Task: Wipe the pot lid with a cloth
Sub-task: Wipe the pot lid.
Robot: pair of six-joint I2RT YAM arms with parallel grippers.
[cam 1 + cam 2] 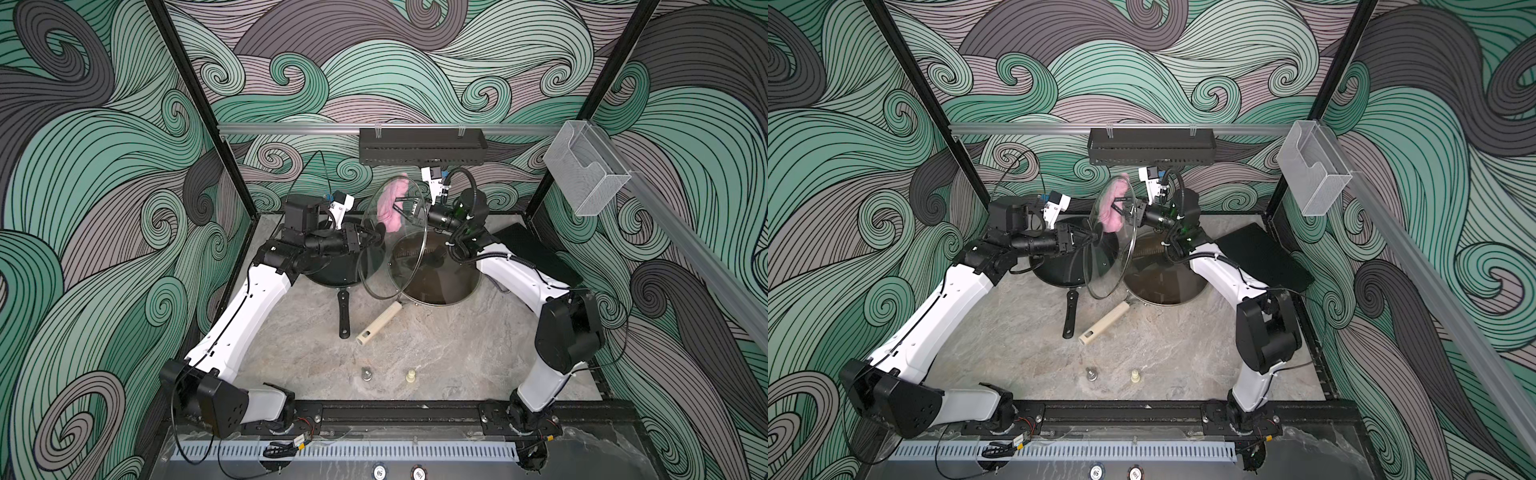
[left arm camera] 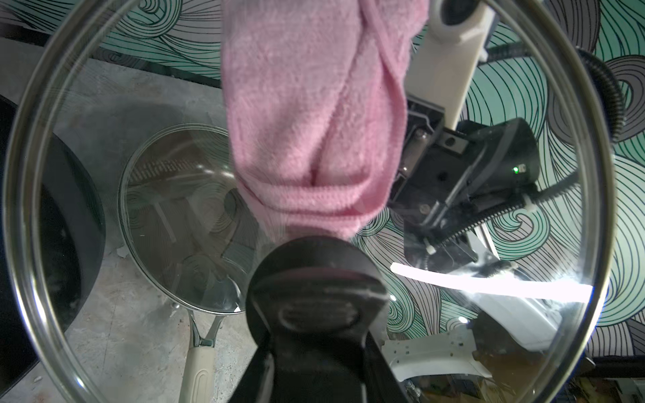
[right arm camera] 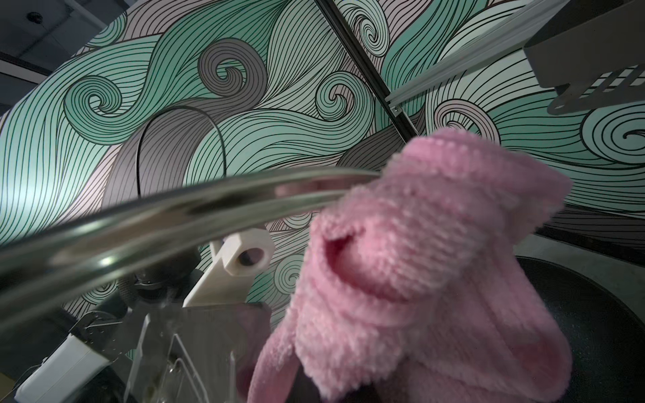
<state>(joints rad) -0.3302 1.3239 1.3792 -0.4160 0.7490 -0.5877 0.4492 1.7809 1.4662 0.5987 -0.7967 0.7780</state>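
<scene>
Twin overhead views, whole scene; wrist cameras close to cloth [image 2: 307,122].

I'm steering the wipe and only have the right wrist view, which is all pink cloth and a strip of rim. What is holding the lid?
Observer: The left gripper is shut on the black knob of the lid, holding the glass on edge above the table.
Operator: Which face is the cloth on?
Observer: The cloth, held in the right gripper, appears pressed against the face opposite the knob.
Operator: What sits below?
Observer: Two pans on the table: the black pan and the cream-handled pan.
</scene>
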